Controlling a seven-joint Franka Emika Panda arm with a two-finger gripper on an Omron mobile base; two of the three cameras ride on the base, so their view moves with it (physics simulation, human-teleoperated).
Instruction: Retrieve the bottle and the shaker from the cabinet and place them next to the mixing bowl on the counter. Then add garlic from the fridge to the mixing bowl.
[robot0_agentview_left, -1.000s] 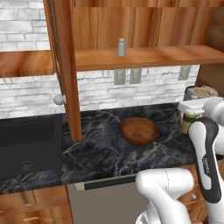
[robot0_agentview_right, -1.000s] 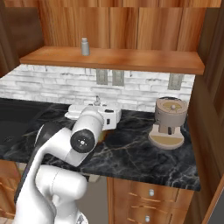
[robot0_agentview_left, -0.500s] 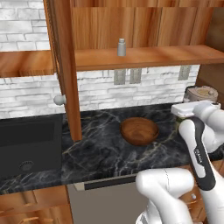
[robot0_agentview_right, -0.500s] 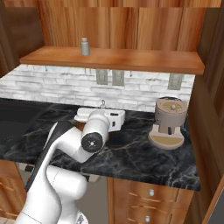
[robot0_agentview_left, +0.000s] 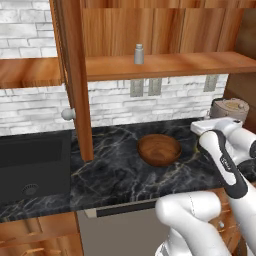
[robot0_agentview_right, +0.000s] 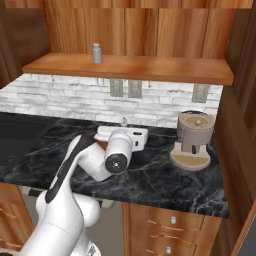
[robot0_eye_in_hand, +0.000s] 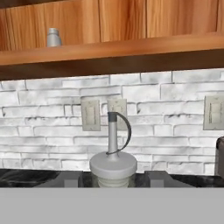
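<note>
The gripper (robot0_eye_in_hand: 113, 177) carried the bottle (robot0_eye_in_hand: 113, 162) rightward past the mixing bowl (robot0_agentview_left: 159, 149).

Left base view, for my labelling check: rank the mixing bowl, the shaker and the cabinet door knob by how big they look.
1. mixing bowl, clearly largest.
2. shaker and cabinet door knob: similar; the shaker sits farther back, so I won't rank them.

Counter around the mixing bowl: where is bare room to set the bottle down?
Bare counter lies left of the mixing bowl, toward the cabinet door and sink, and in front of the bowl to the edge. Right of the bowl is crowded: the gripper, shut on the bottle, with the coffee grinder beyond.
</note>
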